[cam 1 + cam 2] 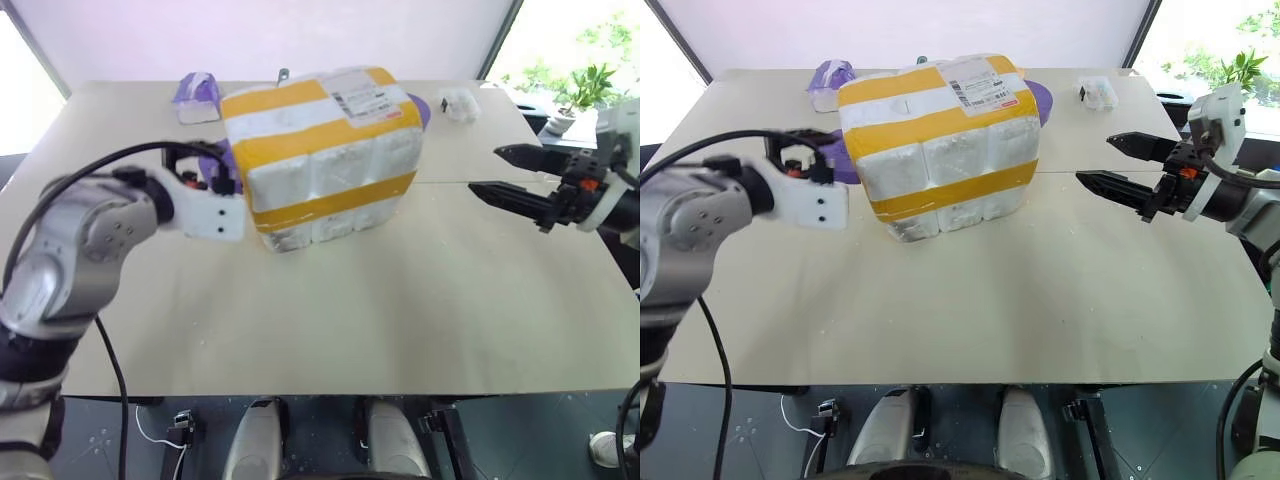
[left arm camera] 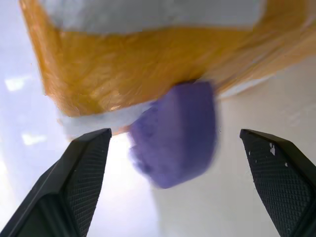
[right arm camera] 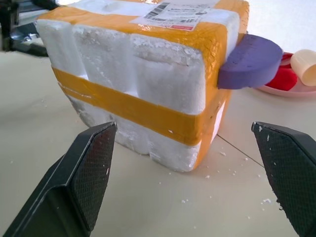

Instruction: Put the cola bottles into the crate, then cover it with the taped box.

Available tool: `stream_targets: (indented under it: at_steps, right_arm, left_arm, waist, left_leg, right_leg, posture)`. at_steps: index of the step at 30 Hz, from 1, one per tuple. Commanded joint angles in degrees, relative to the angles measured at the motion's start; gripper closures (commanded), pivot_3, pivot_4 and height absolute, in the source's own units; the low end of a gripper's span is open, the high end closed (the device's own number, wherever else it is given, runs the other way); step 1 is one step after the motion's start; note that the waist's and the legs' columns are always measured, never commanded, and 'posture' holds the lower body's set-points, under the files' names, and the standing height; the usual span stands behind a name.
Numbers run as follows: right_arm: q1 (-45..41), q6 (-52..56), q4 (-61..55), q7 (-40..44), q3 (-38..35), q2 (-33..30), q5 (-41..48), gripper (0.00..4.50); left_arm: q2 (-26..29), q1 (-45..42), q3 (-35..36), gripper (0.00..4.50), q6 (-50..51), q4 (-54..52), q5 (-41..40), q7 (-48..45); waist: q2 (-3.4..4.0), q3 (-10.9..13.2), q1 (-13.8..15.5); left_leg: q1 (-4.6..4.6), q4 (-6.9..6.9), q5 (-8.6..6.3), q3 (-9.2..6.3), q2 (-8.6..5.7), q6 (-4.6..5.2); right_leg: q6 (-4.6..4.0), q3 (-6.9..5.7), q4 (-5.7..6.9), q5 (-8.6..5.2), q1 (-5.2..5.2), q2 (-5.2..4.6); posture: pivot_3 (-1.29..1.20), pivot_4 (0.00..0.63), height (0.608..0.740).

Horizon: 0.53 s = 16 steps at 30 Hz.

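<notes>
Standing on your beige bench (image 1: 330, 330), the yellow-taped white styrofoam box (image 1: 325, 160) sits untouched. Your left tool (image 2: 173, 163) and right tool (image 1: 1110, 165) are both spread wide, empty.

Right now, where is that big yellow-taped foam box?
The taped box stands mid-table, towards the far side, between the left gripper and the right gripper, with a purple thing poking out behind it.

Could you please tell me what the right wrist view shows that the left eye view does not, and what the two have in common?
Seen from the right wrist: red and cream items on a pink plate behind the taped box, beside the purple piece.

Seen from the left eye: the left gripper at the box's far-left side, a clear plastic container and a purple-and-white packet at the table's far edge.

Both: the box lying on the table with its shipping label on top, and the open right gripper apart from the box.
</notes>
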Motion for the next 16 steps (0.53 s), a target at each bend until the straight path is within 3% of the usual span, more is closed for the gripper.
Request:
stream_targets:
  at_steps: [1,5,7,12,16]
  right_arm:
    - [1.1,-1.5,-0.9,1.7,-1.9,-2.0,-0.2,0.0]
    - [2.0,-2.7,0.0,3.7,-1.0,-2.5,-0.8,0.0]
    - [0.9,-3.2,1.2,4.6,0.2,-2.5,-1.2,0.0]
    - [-3.7,-3.5,4.1,8.2,3.8,-2.7,-1.4,0.0]
    - [-6.1,-4.8,5.2,10.1,6.8,-2.2,-3.2,0.0]
  left_arm:
    - [-1.3,6.5,14.4,0.17,18.3,-6.9,-17.8,-10.2]
    - [-0.1,10.0,33.3,0.17,38.4,-5.1,-44.7,-24.8]
    - [4.3,8.4,38.6,0.17,48.9,1.6,-52.6,-28.5]
    - [12.9,4.4,37.0,0.17,48.7,16.1,-58.0,-28.6]
    - [15.7,2.8,32.1,0.17,43.4,21.6,-58.3,-27.6]
  waist:
    - [0.0,0.0,-0.1]
    - [0.0,0.0,0.0]
    - [0.0,0.0,0.0]
    - [0.05,0.0,-0.1]
    - [0.05,0.0,-0.1]
  left_leg:
    - [0.01,0.0,0.0,0.0,0.0,0.0]
    - [0.03,0.03,0.0,-0.03,0.01,-0.01]
    - [0.04,0.04,0.0,-0.04,0.01,-0.01]
    - [0.12,0.02,0.0,-0.05,-0.01,-0.01]
    - [0.11,-0.02,0.0,-0.04,-0.01,-0.01]
  right_leg:
    - [0.0,0.0,0.01,0.0,0.0,0.0]
    - [0.0,-0.03,0.04,0.0,0.02,0.0]
    - [0.0,-0.03,0.03,0.0,0.05,0.0]
    - [0.0,-0.04,0.03,-0.01,0.11,-0.01]
    - [-0.01,-0.05,0.01,-0.01,0.09,0.0]
  posture:
    - [0.0,0.15,0.736]
    - [0.0,0.15,0.736]
    - [0.0,0.15,0.736]
    - [0.0,0.15,0.736]
    - [0.0,0.15,0.736]
